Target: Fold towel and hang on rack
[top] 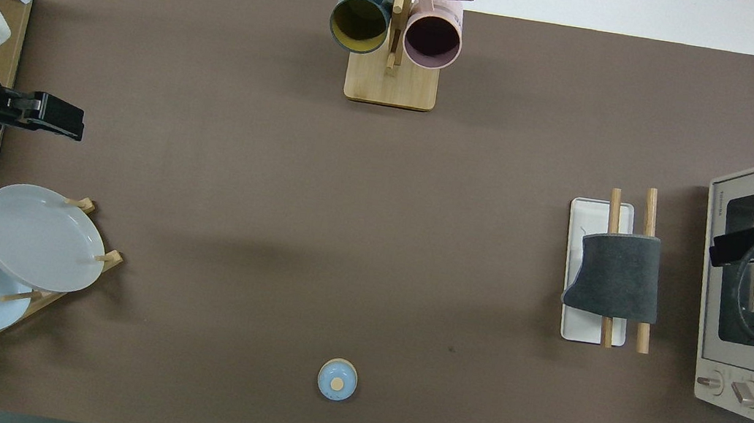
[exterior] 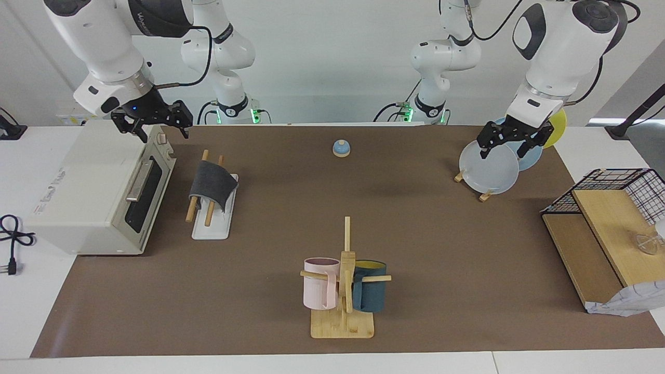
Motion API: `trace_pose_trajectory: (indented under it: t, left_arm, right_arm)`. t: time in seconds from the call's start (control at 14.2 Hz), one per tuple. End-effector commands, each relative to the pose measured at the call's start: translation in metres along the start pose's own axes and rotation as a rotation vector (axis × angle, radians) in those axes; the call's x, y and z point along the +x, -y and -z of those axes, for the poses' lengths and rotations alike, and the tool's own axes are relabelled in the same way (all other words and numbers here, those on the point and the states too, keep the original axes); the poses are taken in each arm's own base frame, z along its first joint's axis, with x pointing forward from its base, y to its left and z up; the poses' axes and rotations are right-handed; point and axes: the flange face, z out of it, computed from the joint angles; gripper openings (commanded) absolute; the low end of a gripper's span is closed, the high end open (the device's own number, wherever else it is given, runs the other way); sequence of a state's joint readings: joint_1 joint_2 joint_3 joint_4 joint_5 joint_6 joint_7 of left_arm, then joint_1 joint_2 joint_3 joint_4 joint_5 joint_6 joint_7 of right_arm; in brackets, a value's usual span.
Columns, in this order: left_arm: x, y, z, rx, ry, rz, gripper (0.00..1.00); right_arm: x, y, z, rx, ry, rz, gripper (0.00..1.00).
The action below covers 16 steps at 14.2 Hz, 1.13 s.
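toward the right arm's end of the table, the towel point(exterior: 210, 184) is seen draped dark grey face up over the two wooden rods of the rack point(exterior: 212, 226), whose flat white base rests on the brown mat point(exterior: 426, 234). just beside the rack, at that same end, a white toaster oven point(exterior: 98, 189) is placed with its glass door turned toward the rack. the right gripper point(exterior: 152, 121) is held in the air by the top of the oven's door, its fingers spread apart and nothing gripped between them. nothing is found between this gripper and the towel.

at the left arm's end, a wooden stand with plates point(exterior: 491, 166) is set, grey, pale blue and yellow plates being leaned in it. the left gripper point(exterior: 511, 141) is held in the air farther from the robots than these plates, its fingers likewise parted and empty. farther from the robots at that end, a wooden shelf with a black wire basket point(exterior: 618, 195) is seen.

a small blue bell point(exterior: 341, 148) is placed near the robots at mid-table. well apart from it, at the table's edge farthest from the robots, a wooden mug tree point(exterior: 344, 291) is stood, a pink mug point(exterior: 319, 283) and a teal mug point(exterior: 370, 292) being hung on it.
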<state>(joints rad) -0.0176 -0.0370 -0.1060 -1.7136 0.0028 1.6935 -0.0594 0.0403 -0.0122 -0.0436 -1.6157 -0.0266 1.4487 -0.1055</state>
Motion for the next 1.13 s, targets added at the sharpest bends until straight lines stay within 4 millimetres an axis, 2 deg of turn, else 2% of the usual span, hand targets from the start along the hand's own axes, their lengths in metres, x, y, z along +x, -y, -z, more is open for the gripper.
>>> trace_pose_trajectory:
  t: [0.0,0.71,0.92,1.06]
  left_arm:
    - [0.001,0.005,0.004,0.015,-0.008,-0.002,1.00]
    - [0.000,0.005,0.005,0.015,-0.004,-0.004,1.00]
    - [0.000,0.005,0.005,0.015,-0.004,-0.004,1.00]
    - [0.000,0.005,0.005,0.015,-0.005,-0.004,1.00]
  right_arm:
    - [0.006,-0.003,0.010,-0.017,0.019,-0.031,1.00]
    - [0.005,0.000,0.013,-0.015,0.006,-0.027,1.00]
    - [0.006,-0.005,0.014,-0.014,-0.002,-0.038,1.00]
    - [0.008,-0.017,0.015,-0.007,-0.026,-0.058,1.00]
